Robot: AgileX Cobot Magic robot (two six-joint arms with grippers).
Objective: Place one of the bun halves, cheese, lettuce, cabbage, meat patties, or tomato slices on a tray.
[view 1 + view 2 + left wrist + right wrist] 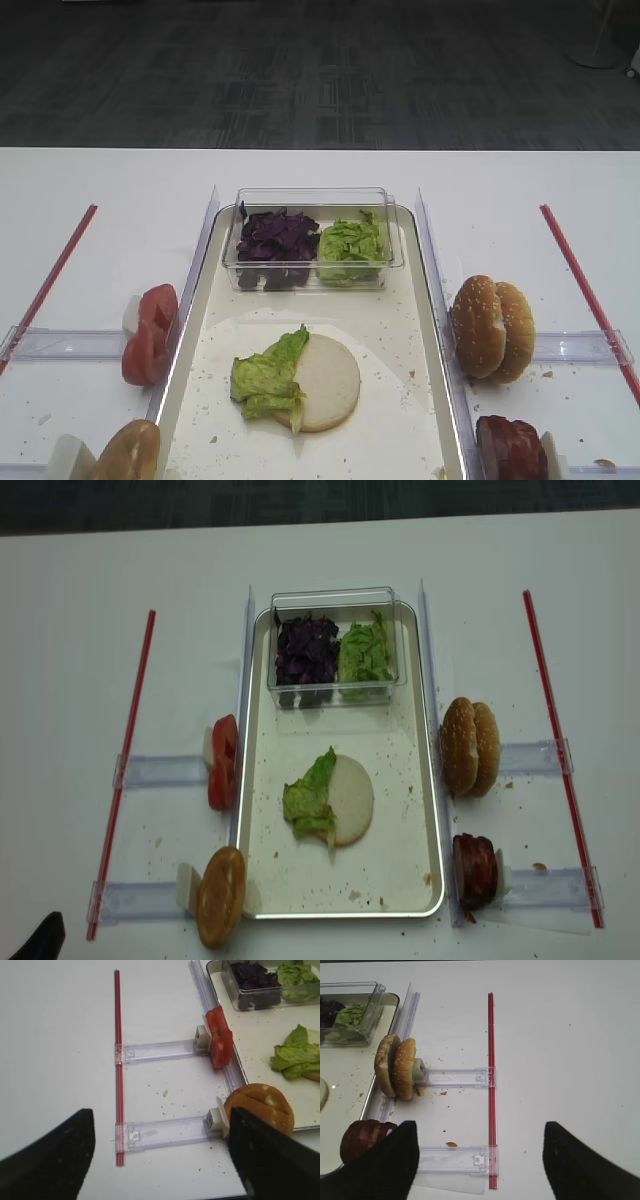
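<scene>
Exterior high: lettuce (268,377) overlaps pale bun disc (326,381) left edge, lengthwise along tray (400,330).

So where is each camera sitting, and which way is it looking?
Exterior high: up in front, looking down the tray toward the floor; no robot parts show.
Right wrist: on the right arm, over the sesame buns; right gripper fingers open.
Left wrist: on the left arm, over the tomato slices; left gripper fingers open.
Realsense: straight above the whole table; a dark bit sits at the bottom-left corner.
Both high views share the lettuce on the pale bun.
</scene>
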